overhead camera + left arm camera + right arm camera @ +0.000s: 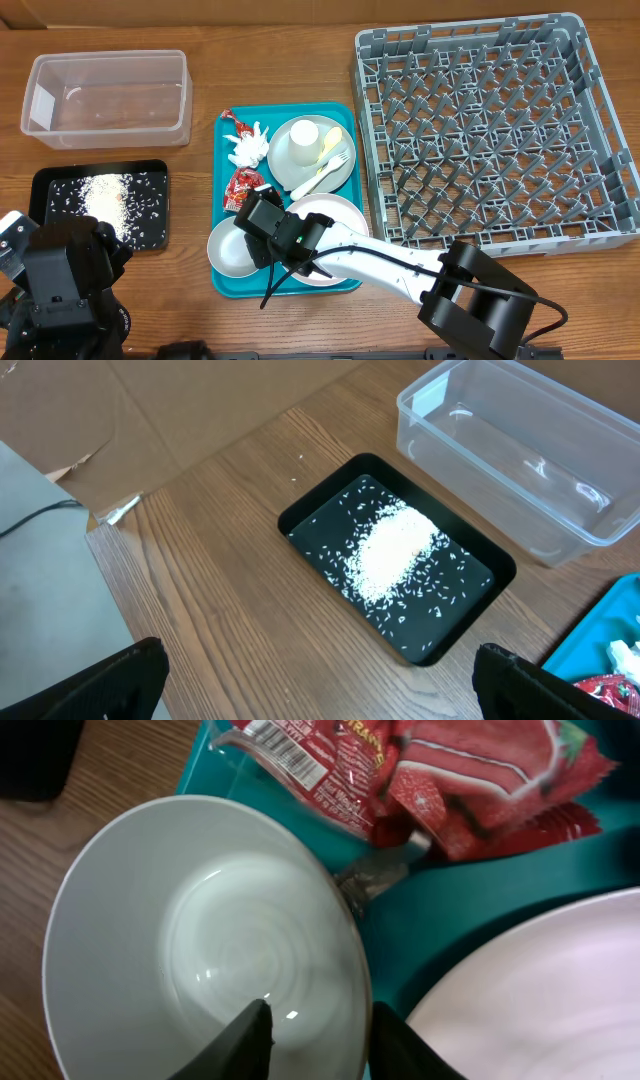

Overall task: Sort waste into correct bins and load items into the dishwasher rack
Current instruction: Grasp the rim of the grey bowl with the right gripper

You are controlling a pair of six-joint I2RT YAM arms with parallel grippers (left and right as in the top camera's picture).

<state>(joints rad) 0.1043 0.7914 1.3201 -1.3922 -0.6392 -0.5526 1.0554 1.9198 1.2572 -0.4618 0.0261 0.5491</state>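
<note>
1. At the 7 o'clock corner of the teal serving tray [335,113], the white bowl [228,250] sat upright with the right fingers [250,1045] astride its rim, one finger inside the bowl and the other outside.
2. Those fingers stood partly drawn together, with a clear gap between the inner finger and the rim. No firm hold was evident, and they carried nothing else.
3. Seen from the right wrist, the bowl spread toward 10 o'clock from the fingers and its rim ran roughly 12 to 6 between them. Being round, it offered no long axis, so the coming pinch appeared to depend on that rim lying between the pads.
4. The right arm was plainly the nearer. The left fingers [110,685] stood spread wide and empty at 9 o'clock of the bowl, above bare tabletop [230,590] beside the black tray [300,525] of rice grains [395,545].
5. The dishwasher rack [495,130] lay at 3 o'clock of the teal tray, well apart from the bowl.
6. The red wrapper [430,770], at 11 o'clock of the right fingers, showed a barcode [275,742] and letters resembling "STRAW", cut off at the frame edge. No other writing could be read.
</note>
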